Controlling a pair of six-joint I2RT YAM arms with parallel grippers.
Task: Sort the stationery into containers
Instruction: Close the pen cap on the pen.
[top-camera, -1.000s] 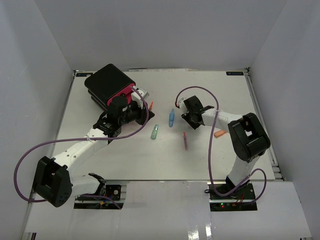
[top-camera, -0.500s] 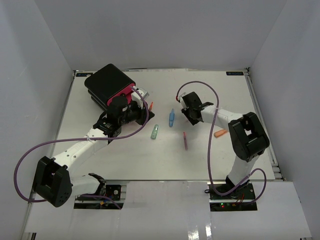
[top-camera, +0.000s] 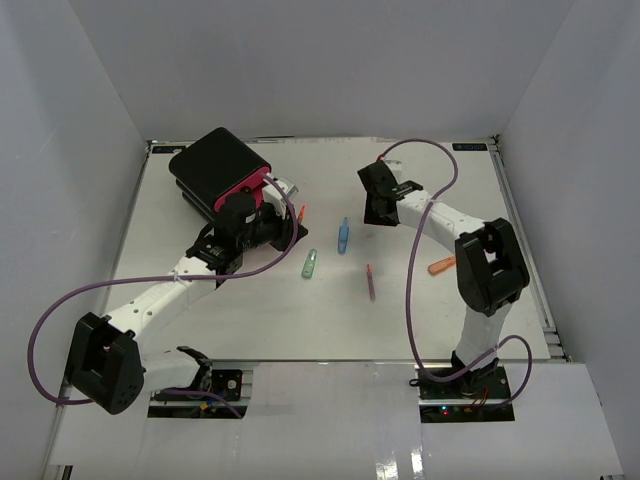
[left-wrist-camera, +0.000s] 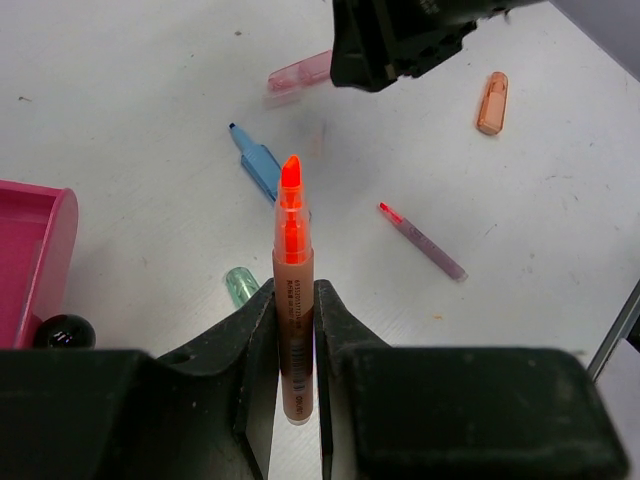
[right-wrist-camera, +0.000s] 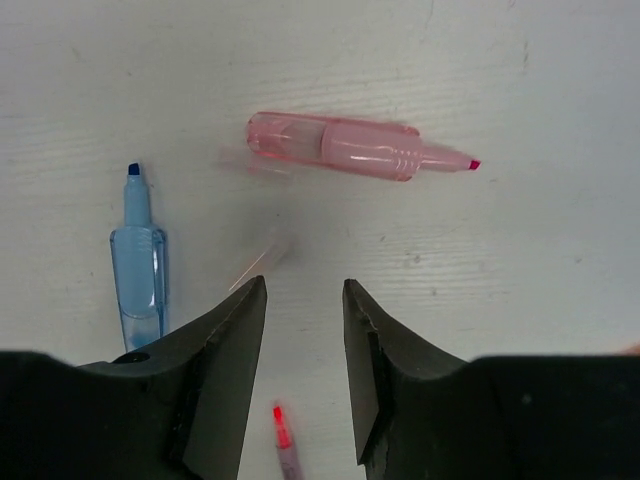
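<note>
Fingers of L gripper (left-wrist-camera: 293, 295) pinch orange highlighter (left-wrist-camera: 290, 225); R gripper (right-wrist-camera: 303, 290) fingers spread, empty, near pink highlighter (right-wrist-camera: 350, 148).

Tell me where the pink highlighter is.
Right wrist view: the pink highlighter lies flat on the table just beyond the right gripper's fingers, with the blue highlighter lower left in frame.

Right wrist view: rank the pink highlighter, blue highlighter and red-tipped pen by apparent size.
1. pink highlighter: fully visible and the longest.
2. blue highlighter: its lower end is hidden behind the left pincer, so how far it falls short of first is unsure.
3. red-tipped pen: thinnest, and only its tip shows at the bottom edge.
</note>
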